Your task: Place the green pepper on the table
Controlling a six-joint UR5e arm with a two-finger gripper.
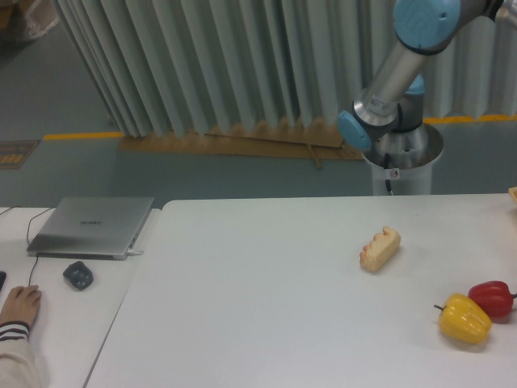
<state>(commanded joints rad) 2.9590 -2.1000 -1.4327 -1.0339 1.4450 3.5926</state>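
A large white table with rounded corners fills the near part of the scene, its matte top mostly bare in the middle and on the left. Toward the right lies a pale, ridged food-shaped item, tan along one edge, resting on its side. At the near right edge a yellow bell pepper and a red bell pepper sit touching each other, the red one just behind the yellow. Behind the far right of the table a robot arm, silver with blue joints, rises from a round base and slants up and to the right until it passes out of the top corner of the view. The gripper is out of the picture, but its jaws are spread, not pressed together or pinching anything. The green pepper is nowhere in view either; it is not held in the gripper up above, and its position relative to the jaws cannot be told. To the left stands a smaller pale desk carrying a closed grey laptop and a dark mouse, and a person's hand rests at its near left corner, away from the robot's working area
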